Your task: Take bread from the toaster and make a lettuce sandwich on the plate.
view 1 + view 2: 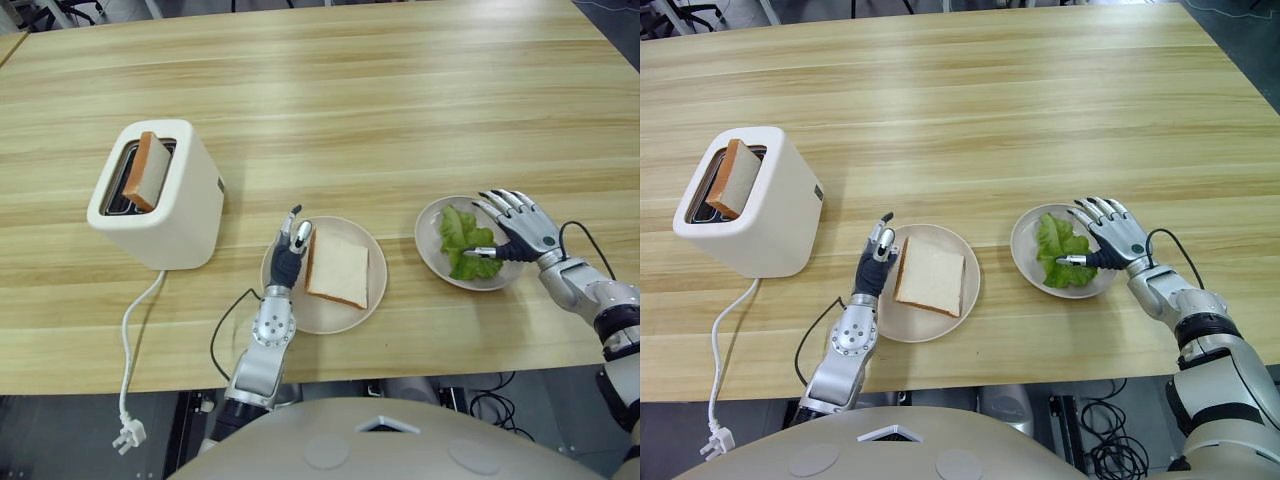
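Bread slice (338,268) is tilted over the plate (330,318); a second slice (148,170) stands in the toaster (175,215).
Left hand (288,255) is at 9 o'clock of the plate, fingers nearly closed, holding nothing, tips just beside the slice. At 3 o'clock, the right hand (520,225) is over the rim of the dish (430,235) with lettuce (462,240), fingers spread, thumb on a leaf. The toaster is at 10 o'clock.

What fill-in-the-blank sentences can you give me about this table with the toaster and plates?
One bread slice is tilted over the plate; a second slice stands in the ____.
The right hand is at the dish of ____.
The left hand rests at the plate's ____ edge.
Missing words: toaster, lettuce, left.
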